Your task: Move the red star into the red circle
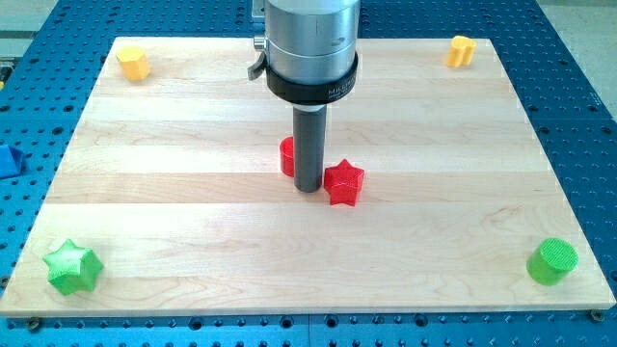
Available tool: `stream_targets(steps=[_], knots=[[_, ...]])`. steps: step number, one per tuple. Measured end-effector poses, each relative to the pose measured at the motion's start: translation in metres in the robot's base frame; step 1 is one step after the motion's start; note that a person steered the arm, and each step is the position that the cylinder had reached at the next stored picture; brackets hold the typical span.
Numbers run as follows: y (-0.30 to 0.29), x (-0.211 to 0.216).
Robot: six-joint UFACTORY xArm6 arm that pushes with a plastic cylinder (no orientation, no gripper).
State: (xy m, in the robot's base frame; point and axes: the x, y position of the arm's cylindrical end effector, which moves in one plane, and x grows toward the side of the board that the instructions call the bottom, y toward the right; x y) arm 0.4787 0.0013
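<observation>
The red star (344, 182) lies near the middle of the wooden board (193, 193). The red circle (287, 156) sits just up and to the left of it, mostly hidden behind my rod. My tip (308, 189) rests on the board between the two, touching or almost touching the star's left side, with the red circle right behind the rod.
A yellow block (134, 63) sits at the board's top left corner and a yellow heart-like block (462, 50) at the top right. A green star (72, 267) is at the bottom left, a green cylinder (552, 261) at the bottom right. A blue piece (8, 160) lies off the board's left edge.
</observation>
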Motion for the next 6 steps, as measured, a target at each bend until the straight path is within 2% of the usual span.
stream_targets(steps=[2,3,4,5,6], knots=[[0.015,0.092],[0.063,0.099],[0.080,0.058],[0.065,0.011],[0.038,0.000]])
